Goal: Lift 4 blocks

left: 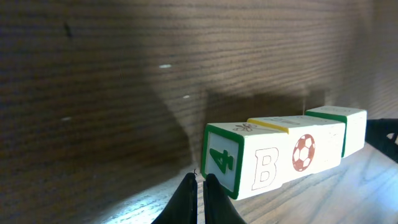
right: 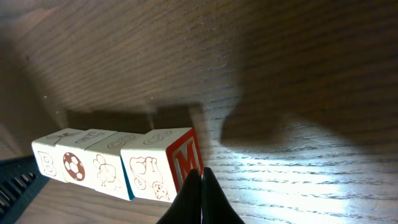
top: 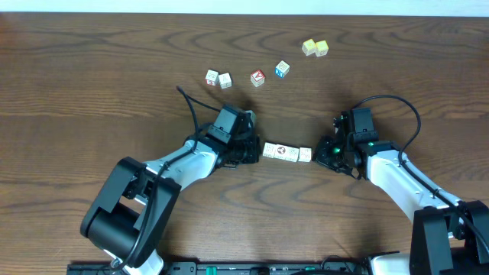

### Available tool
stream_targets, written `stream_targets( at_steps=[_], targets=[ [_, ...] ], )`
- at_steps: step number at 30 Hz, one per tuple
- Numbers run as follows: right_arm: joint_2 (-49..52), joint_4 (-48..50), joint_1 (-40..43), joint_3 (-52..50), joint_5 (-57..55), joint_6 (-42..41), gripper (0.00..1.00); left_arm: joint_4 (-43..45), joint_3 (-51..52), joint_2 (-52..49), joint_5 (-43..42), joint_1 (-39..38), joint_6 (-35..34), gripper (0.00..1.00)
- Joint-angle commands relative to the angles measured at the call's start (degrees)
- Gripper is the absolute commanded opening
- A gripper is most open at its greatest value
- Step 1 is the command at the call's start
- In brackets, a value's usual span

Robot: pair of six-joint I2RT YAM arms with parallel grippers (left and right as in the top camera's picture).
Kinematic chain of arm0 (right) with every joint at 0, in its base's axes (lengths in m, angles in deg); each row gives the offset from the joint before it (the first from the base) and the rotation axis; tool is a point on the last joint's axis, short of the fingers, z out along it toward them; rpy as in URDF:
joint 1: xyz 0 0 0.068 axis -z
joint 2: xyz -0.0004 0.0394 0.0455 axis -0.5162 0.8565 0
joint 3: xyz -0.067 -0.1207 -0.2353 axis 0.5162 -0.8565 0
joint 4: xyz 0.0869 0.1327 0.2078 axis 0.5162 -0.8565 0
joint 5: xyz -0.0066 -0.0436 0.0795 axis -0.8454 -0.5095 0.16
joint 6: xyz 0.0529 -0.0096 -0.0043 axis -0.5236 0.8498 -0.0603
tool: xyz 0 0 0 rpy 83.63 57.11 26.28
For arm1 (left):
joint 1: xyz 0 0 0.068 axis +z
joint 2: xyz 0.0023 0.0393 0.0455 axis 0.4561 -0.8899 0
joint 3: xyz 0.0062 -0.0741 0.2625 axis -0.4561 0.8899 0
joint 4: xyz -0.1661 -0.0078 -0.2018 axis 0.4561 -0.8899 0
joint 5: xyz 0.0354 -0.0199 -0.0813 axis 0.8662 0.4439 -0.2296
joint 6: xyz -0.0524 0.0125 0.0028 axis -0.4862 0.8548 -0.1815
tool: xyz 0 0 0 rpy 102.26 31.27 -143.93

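Four cream-white blocks (top: 286, 153) lie end to end in one short row at the middle of the table. In the left wrist view the near block (left: 239, 162) has a green-framed end face, and a red-brown football mark sits further along. My left gripper (top: 256, 150) is shut, its tip (left: 199, 180) against that green end. In the right wrist view the near block (right: 155, 165) has a red M end face. My right gripper (top: 319, 155) is shut too, its tip (right: 202, 174) against the M face. I cannot tell whether the row is off the wood.
Toward the far edge stand two pale cubes (top: 218, 79), a red-faced cube (top: 257, 78), a blue-faced cube (top: 283, 69) and two pale yellow cubes (top: 315, 47). Both arms reach in from the near edge of the wooden table (top: 92, 92).
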Motion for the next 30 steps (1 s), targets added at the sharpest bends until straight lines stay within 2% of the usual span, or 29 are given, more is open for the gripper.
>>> stream_targets(
  at_steps=[1,12,30],
  targets=[
    [0.0,0.2,-0.3,-0.4,-0.9,-0.5,0.01,0.3,0.0,-0.5,3.3,-0.6,-0.3,0.07],
    [3.3,3.0,-0.3,-0.4,-0.3,-0.5,0.01,1.4,0.1,-0.5,4.8,-0.6,-0.3,0.07],
    [3.3,4.2,-0.8,-0.4,-0.2,0.4,0.01,2.9,0.1,-1.4,4.5,-2.0,0.0,0.07]
  ],
)
